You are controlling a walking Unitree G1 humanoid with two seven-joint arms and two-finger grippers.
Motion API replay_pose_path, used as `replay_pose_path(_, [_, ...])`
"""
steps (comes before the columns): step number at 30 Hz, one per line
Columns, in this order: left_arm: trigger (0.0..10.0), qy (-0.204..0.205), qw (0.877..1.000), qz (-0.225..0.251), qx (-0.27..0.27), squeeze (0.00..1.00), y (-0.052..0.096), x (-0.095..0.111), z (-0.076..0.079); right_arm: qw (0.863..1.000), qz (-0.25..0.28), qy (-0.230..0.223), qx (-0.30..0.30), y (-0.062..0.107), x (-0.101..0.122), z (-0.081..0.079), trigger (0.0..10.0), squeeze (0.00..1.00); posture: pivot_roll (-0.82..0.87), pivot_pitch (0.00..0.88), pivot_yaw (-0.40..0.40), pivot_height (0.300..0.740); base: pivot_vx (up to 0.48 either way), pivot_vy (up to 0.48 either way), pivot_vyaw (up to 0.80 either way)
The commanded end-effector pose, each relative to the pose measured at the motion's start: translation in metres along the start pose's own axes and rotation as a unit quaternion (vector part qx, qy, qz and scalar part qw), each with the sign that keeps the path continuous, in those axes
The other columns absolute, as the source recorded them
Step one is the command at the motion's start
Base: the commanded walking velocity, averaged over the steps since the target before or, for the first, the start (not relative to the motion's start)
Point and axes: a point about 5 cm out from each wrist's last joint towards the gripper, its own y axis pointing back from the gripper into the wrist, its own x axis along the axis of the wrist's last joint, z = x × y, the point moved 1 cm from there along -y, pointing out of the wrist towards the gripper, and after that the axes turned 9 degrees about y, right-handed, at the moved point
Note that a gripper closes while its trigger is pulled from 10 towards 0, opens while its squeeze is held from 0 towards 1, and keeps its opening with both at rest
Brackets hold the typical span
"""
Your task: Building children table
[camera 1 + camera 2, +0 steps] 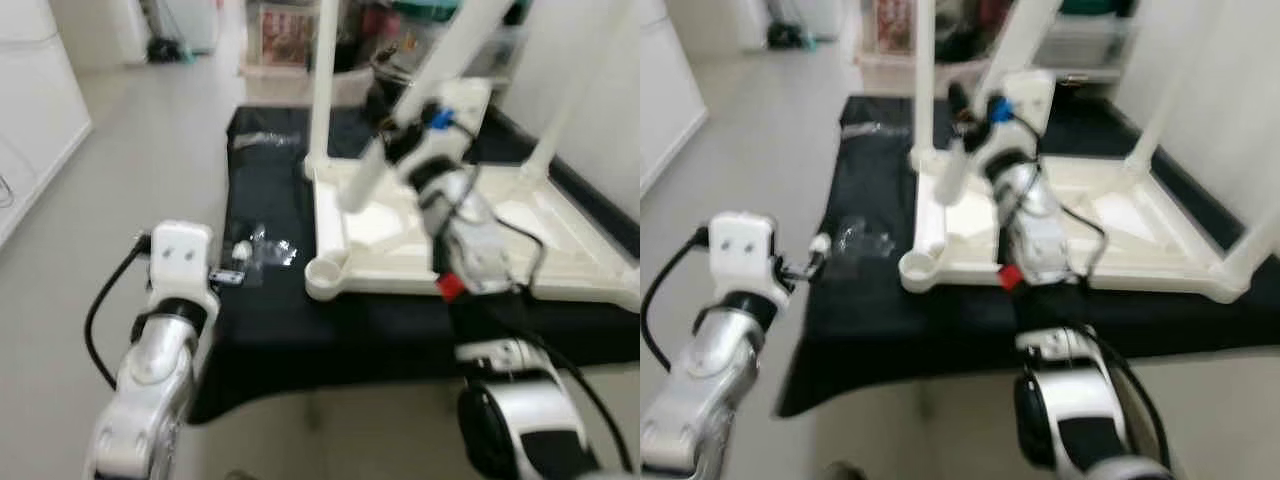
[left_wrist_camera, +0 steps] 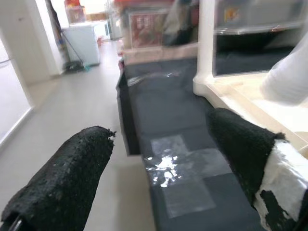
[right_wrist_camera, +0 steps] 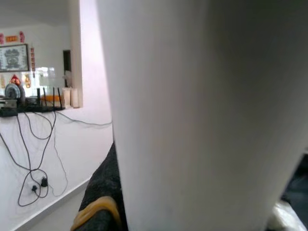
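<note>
**A:** Where is the table?

**B:** The white table top (image 1: 560, 250) lies upside down on a black cloth (image 1: 270, 310) spread over a raised work table, on the right side of the scene. Three white legs stand up from its corners: one at the far left (image 1: 323, 80), one at the far right (image 1: 560, 120), and one rising at the near right edge. The near left corner has an empty round socket (image 1: 325, 272).

**A:** And the right arm?

**B:** It reaches forward over the near edge of the table top, wrist bent up, and the right gripper (image 1: 390, 130) is clamped around a loose white leg (image 1: 362, 180) that leans at a slant above the tray-like underside. In the right wrist view that leg (image 3: 202, 110) stands right against the camera with a black finger (image 3: 103, 192) pressed beside it.

**A:** The left arm?

**B:** It is bent at the near left, forearm raised, wrist pointing toward the cloth's left edge. The left gripper (image 2: 159, 159) has its fingers (image 2: 67, 178) spread wide apart, holding nothing, over a clear plastic bag (image 1: 262, 250) lying on the cloth left of the table top. Another clear bag (image 1: 265, 140) lies farther away on the cloth.
</note>
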Motion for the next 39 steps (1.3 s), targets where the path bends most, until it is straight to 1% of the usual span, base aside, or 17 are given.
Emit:
replay_pose_path(1, [10.0, -0.006, 1.0, -0.006, 0.011, 0.0, 0.001, -0.003, -0.005, 1.0, 0.009, -0.008, 0.008, -0.002, 0.005, -0.004, 10.0, 0.0, 0.1, 0.089, -0.065, 0.74, 0.0, 0.0, 0.0])
replay_pose_path(12, [10.0, -0.009, 1.0, 0.001, 0.017, 0.0, -0.001, 0.0, -0.007, 1.0, 0.008, -0.004, 0.008, -0.002, 0.005, -0.005, 10.0, 0.0, 0.1, 0.094, -0.07, 0.74, 0.0, 0.0, 0.0])
replay_pose_path(15, [10.0, -0.016, 1.0, 0.005, 0.017, 0.0, -0.002, 0.001, -0.008, 1.0, 0.008, -0.004, 0.008, -0.001, 0.005, -0.006, 10.0, 0.0, 0.1, 0.095, -0.07, 0.74, 0.0, 0.0, 0.0])
replay_pose_path(31, [10.0, -0.005, 1.0, 0.01, 0.025, 0.0, -0.004, 0.005, -0.01, 1.0, 0.007, -0.003, 0.008, 0.0, 0.004, -0.006, 10.0, 0.0, 0.1, 0.096, -0.07, 0.74, 0.0, 0.0, 0.0])
replay_pose_path(36, [10.0, -0.011, 1.0, 0.012, 0.017, 0.0, -0.004, 0.006, -0.008, 1.0, 0.007, -0.002, 0.007, 0.0, 0.004, -0.005, 10.0, 0.0, 0.1, 0.099, -0.069, 0.74, 0.0, 0.0, 0.0])
replay_pose_path(39, [10.0, -0.021, 0.999, 0.021, 0.015, 0.0, -0.005, 0.008, -0.007, 1.0, 0.006, -0.003, 0.008, 0.001, 0.003, -0.007, 10.0, 0.0, 0.1, 0.099, -0.068, 0.74, 0.396, 0.0, 0.0])
